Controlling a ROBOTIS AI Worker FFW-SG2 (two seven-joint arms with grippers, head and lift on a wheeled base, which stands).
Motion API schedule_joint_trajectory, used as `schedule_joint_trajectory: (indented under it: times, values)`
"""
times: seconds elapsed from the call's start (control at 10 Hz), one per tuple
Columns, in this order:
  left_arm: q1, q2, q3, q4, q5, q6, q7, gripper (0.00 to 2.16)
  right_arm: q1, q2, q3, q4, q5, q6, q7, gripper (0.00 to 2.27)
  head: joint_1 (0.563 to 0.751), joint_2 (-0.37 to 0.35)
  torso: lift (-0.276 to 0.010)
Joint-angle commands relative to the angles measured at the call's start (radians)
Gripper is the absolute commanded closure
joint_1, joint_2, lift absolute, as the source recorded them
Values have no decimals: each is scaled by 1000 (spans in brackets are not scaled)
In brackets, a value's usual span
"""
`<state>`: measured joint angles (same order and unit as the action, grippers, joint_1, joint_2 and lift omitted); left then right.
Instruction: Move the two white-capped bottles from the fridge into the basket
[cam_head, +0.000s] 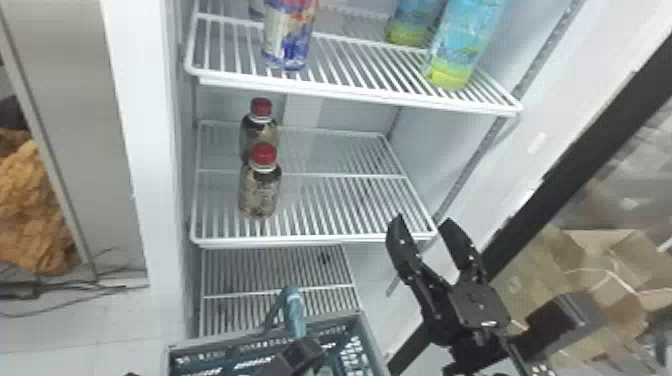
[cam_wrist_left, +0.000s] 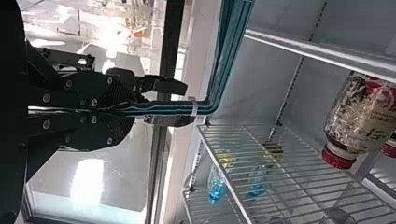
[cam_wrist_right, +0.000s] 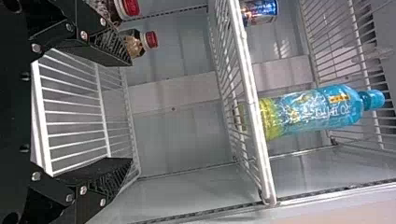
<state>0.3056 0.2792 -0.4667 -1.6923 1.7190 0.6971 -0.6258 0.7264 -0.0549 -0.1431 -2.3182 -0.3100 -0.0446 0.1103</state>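
Observation:
My left gripper (cam_head: 300, 356) is at the basket (cam_head: 220, 341) below the shelves; in the left wrist view the left gripper (cam_wrist_left: 189, 105) is shut on the basket's teal handle (cam_wrist_left: 231, 51). The right gripper (cam_head: 422, 222) stands open and unloaded by the middle shelf's front right corner; in its own wrist view the right gripper (cam_wrist_right: 130, 112) has its fingers wide apart. Two blue bottles with yellow-green bases, one in front (cam_head: 460, 45) and one behind (cam_head: 412, 22), stand at the upper shelf's right. The front bottle (cam_wrist_right: 317, 112) has a blue cap in the right wrist view.
Two red-capped bottles, front (cam_head: 260, 192) and rear (cam_head: 260, 130), stand at the left of the middle shelf (cam_head: 320, 240). A colourful can (cam_head: 289, 37) is on the upper shelf (cam_head: 350, 92). The fridge's right wall and dark door edge lie beside the right arm.

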Motion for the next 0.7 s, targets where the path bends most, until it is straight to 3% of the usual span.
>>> schedule_joint_trajectory:
  times: [0.0,0.6]
  values:
    - [-1,0,0,0,0,0,0,1111,2,1,-2,-2,1,0,0,360,695,-350,-260]
    - [1,0,0,0,-2,0,0,1111,7,4,-12,-7,3,-24,0,361,695,-350,-260]
